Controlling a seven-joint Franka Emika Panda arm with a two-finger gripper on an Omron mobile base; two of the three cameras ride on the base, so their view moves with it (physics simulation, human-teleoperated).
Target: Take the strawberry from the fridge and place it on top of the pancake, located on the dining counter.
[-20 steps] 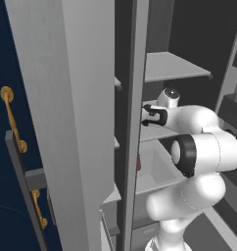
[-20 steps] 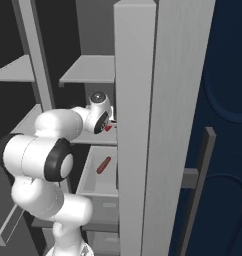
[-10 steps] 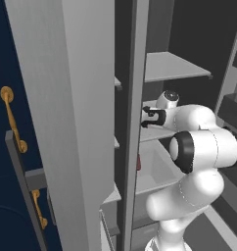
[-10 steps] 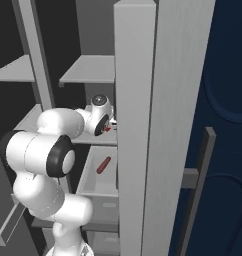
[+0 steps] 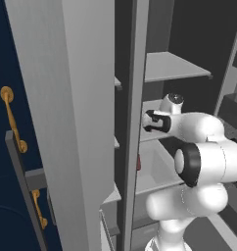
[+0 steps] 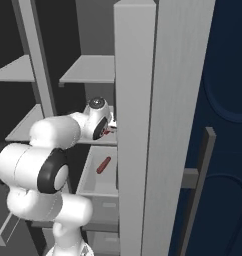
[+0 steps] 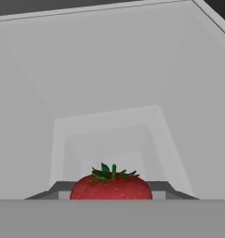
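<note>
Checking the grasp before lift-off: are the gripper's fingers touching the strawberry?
Cannot tell. In the hand view the strawberry sits at the bottom edge, with a fingertip on each side, but whether they touch it is not clear.

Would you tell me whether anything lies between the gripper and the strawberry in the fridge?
Nothing does: in the hand view the strawberry sits directly before the gripper, with bare grey fridge wall beyond.

**Arm folded, wrist reaching far into the opening**

The white arm rises from its base, bends at a dark elbow joint and stretches forward at mid height. Its hand [image 6: 112, 129] lies at the far end (mostly hidden behind the wrist); how its jaws stand cannot be told.
</note>
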